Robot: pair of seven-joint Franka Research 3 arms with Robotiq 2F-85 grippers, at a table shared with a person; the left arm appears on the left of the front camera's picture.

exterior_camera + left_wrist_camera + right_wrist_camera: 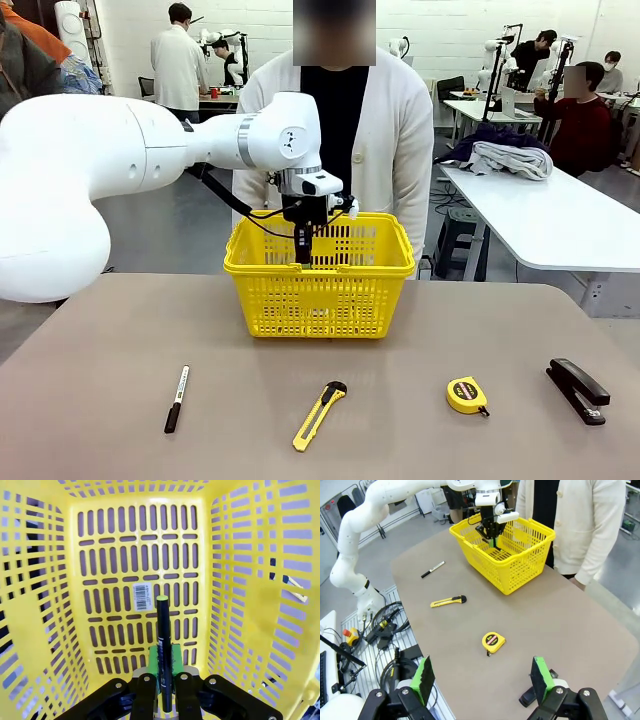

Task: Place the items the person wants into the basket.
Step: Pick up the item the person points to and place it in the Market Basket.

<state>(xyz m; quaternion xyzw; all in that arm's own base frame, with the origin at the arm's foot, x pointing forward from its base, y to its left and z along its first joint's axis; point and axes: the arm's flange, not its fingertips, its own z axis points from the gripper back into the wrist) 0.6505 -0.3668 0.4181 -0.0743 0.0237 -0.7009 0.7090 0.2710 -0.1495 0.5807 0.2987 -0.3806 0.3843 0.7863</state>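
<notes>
Drop-off step: the left pincer (164, 655) is clamped on the black pen (163, 622), held level inside the yellow basket (40, 630), clear of its floor. Next it likely needs to let go. The right pincer (482, 670) stands apart over the bench (555, 625).

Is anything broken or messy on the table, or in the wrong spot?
Nothing looks broken or spilled. The marker, utility knife, tape measure and stapler lie flat in a tidy row, apart from each other. The basket stands upright. The fingers of the left gripper hold the pen level, inside the basket.
</notes>
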